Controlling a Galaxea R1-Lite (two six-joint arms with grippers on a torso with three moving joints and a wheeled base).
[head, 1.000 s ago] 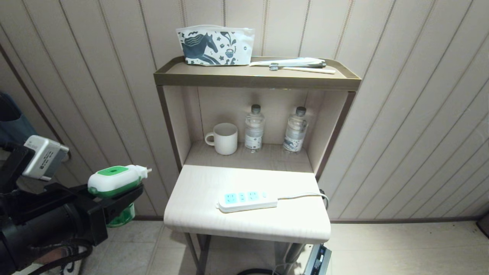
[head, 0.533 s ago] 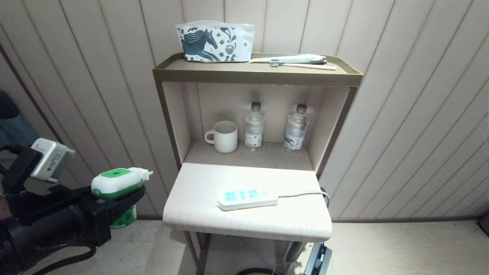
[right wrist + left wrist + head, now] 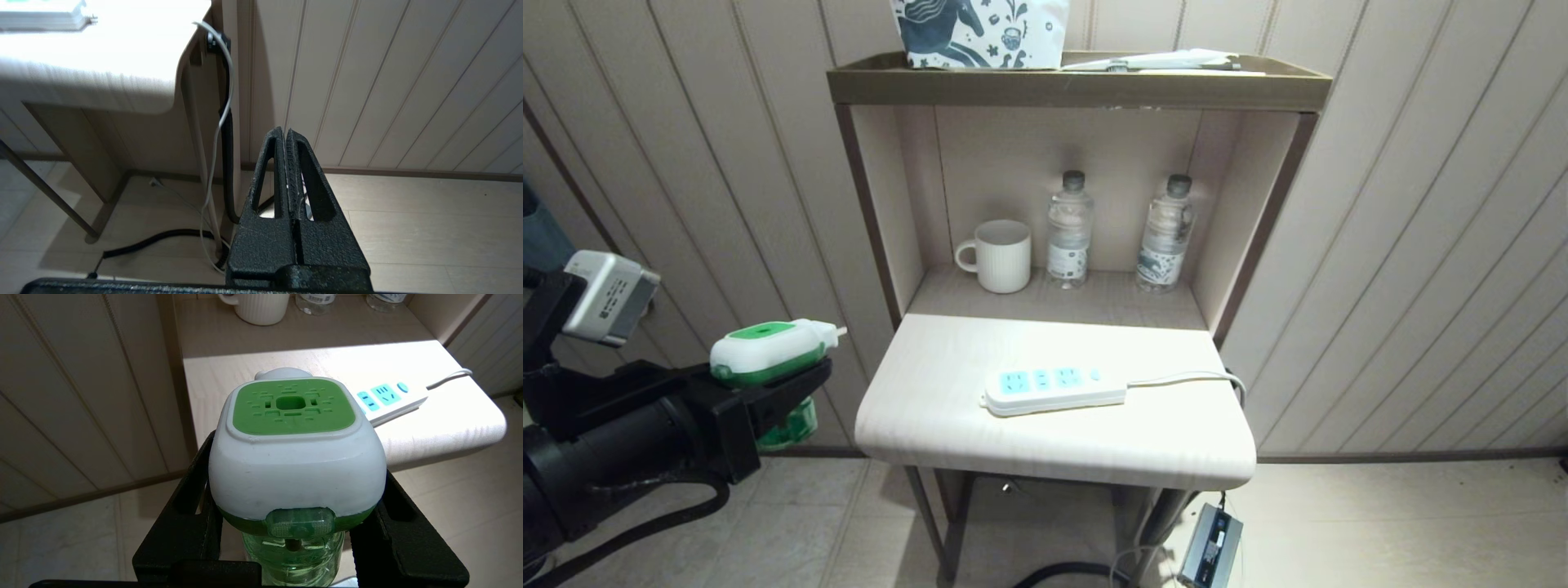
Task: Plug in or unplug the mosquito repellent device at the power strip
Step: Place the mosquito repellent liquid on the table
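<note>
My left gripper is shut on the mosquito repellent device, holding it upright in the air to the left of the small table. Its white-and-green head sits between the black fingers, the green bottle hangs below, and the prongs point toward the table. The white power strip with light-blue sockets lies flat on the tabletop, its sockets empty, its cord running off to the right. My right gripper hangs shut and empty low beside the table, out of the head view.
A shelf unit rises behind the tabletop; its niche holds a white mug and two water bottles. A patterned pouch sits on top. Panelled wall stands behind. Cables and a black adapter hang under the table.
The head camera has sunk and moved closer, so the shelf and table look larger and higher in the picture. The left gripper keeps holding the device at about the same spot.
</note>
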